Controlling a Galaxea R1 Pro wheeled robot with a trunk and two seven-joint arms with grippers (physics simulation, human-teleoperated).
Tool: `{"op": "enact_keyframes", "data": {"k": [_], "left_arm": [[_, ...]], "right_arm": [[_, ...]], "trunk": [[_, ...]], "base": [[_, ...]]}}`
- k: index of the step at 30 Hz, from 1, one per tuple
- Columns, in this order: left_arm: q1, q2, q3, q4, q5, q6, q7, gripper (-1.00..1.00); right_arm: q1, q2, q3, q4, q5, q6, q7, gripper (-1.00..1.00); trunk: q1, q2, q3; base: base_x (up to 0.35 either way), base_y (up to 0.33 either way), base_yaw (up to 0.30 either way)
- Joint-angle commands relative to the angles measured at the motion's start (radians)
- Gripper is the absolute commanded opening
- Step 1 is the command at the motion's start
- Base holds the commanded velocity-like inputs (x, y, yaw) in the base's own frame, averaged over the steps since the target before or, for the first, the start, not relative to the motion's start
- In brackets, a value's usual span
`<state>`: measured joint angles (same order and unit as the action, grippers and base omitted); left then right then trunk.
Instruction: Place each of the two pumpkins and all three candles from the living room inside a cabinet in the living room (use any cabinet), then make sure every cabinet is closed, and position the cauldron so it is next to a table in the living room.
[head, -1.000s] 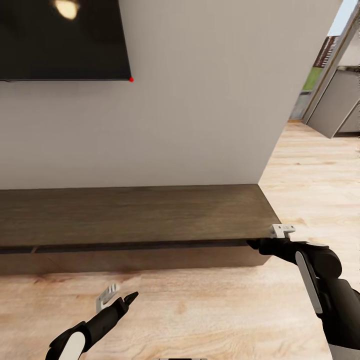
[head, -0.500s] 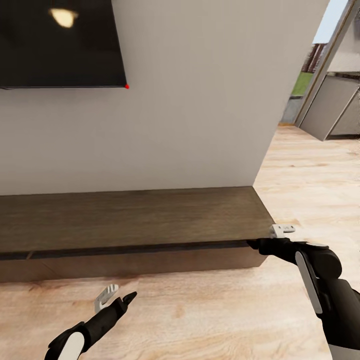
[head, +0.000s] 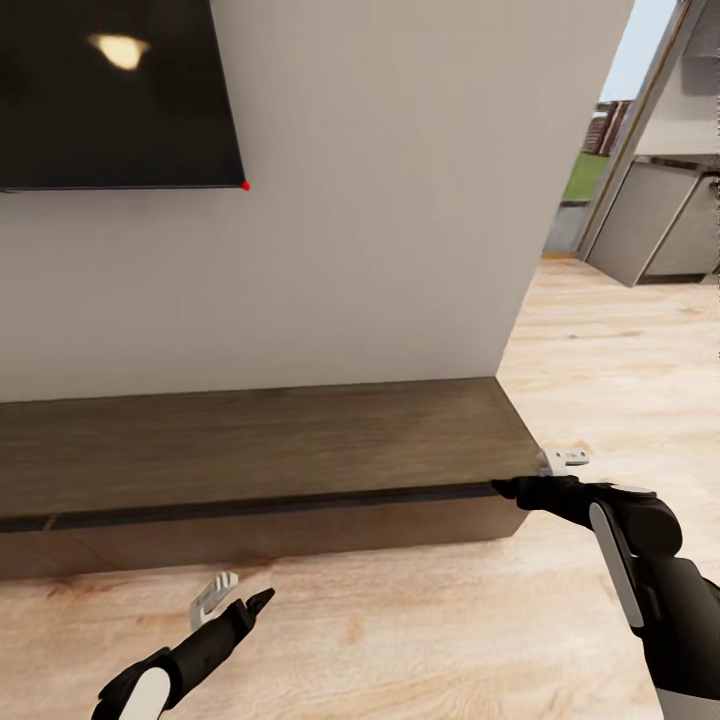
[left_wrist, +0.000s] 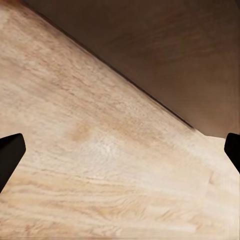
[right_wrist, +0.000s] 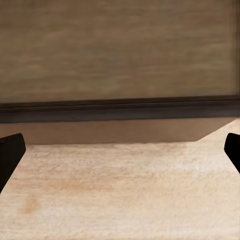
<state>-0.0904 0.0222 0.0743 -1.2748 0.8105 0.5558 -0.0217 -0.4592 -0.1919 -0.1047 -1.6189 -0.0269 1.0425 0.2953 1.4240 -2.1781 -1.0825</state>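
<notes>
Against the white wall (head: 380, 200) your long dark-brown wooden cabinet (head: 250, 440) sits shut on pale plank floor (head: 420, 620); left claw (head: 235, 598) and right claw (head: 520, 478) both gape empty

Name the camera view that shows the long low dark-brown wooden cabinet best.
The head view: the long low dark-brown wooden cabinet shows its top, front and right end. The right wrist view gives a close stretch of its front; the left wrist view a dark corner.
</notes>
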Motion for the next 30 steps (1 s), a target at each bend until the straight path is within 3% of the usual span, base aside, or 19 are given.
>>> {"op": "enact_keyframes", "data": {"k": [1,14,30], "left_arm": [[0.0,0.0,0.002,0.003,0.002,0.006,-0.003,1.0],[0.0,-0.002,0.001,0.015,0.0,0.006,-0.006,1.0],[0.0,-0.002,-0.001,0.015,-0.001,0.006,-0.006,1.0]], "right_arm": [[-0.001,0.0,0.0,-0.001,-0.002,0.005,0.001,1.0],[0.001,0.002,0.037,0.0,-0.002,0.005,0.001,1.0],[0.001,0.002,0.042,0.0,-0.002,0.005,0.001,1.0]], "trunk": [[0.0,0.0,0.001],[0.0,0.0,0.022],[0.0,0.0,0.049]], "base": [[0.0,0.0,-0.063],[0.0,0.0,-0.013],[0.0,0.0,0.0]]}}
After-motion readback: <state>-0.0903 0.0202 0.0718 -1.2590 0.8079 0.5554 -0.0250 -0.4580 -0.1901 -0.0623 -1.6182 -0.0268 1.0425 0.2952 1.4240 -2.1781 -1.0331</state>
